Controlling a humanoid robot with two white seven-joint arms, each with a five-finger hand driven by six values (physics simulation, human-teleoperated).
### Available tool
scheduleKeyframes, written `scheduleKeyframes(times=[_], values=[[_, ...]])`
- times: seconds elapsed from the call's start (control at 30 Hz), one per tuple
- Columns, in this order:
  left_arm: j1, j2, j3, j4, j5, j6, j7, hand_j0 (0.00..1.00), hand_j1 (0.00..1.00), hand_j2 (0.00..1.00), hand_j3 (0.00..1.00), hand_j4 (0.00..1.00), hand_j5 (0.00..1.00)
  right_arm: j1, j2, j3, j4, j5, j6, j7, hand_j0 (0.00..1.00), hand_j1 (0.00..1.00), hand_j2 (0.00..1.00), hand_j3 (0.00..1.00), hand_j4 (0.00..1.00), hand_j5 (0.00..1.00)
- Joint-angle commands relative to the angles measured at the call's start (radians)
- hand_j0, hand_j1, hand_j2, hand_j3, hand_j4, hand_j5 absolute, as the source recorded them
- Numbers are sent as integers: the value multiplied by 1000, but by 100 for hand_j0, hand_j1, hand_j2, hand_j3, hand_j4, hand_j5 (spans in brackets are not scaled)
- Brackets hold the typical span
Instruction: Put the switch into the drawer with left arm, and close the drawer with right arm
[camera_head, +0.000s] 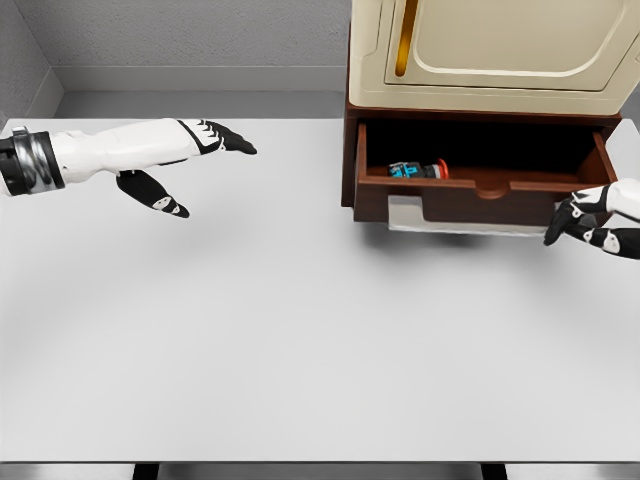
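Head view shows one switch (417, 170) lying on its side inside the open drawer (480, 186), toward the drawer's left half and close to its front wall. It is a small thing with a blue-and-black body and a red end pointing right; finer detail is too small to read. The drawer is dark brown wood, pulled out from the base of a cream cabinet (490, 50) that stands at the far right of the white table (300, 330). There is one drawer and one cabinet.

Two hands are in view. The left hand (190, 160) hangs over the table's far left, well apart from the drawer, fingers stretched out and thumb dropped below them, holding nothing. The right hand (590, 222) sits at the right edge, just beside the drawer's front right corner, its fingers loosely bent and empty; I cannot tell if it touches the wood.

Most of the tabletop between the hands and toward the near edge is bare white surface.
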Motion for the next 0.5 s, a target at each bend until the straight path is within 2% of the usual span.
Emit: scheduleKeyframes(times=[0.0, 0.13, 0.23, 0.33, 0.47], values=[[0, 1, 1, -1, 7, 2, 0, 100, 100, 100, 100, 100, 100, -1, 2, 31, 16, 164, -52, 38, 46, 46, 46, 46, 46, 46], [0, 1, 1, -1, 7, 2, 0, 100, 100, 100, 100, 100, 100, -129, 2, 21, 43, 167, -52, 38, 49, 49, 49, 49, 49, 49], [0, 1, 1, -1, 7, 2, 2, 100, 100, 100, 100, 100, 100, -146, 0, -5, 45, 169, -52, 38, 49, 49, 49, 49, 49, 49], [0, 1, -1, -1, 7, 2, 0, 100, 100, 100, 100, 100, 100, -87, -4, -99, 23, 162, -52, 38, 50, 50, 50, 50, 50, 50], [0, 1, -4, -1, 7, 2, 0, 100, 100, 100, 100, 100, 100, 78, -1, -305, -49, 161, -52, 38, 47, 47, 47, 47, 47, 47]])
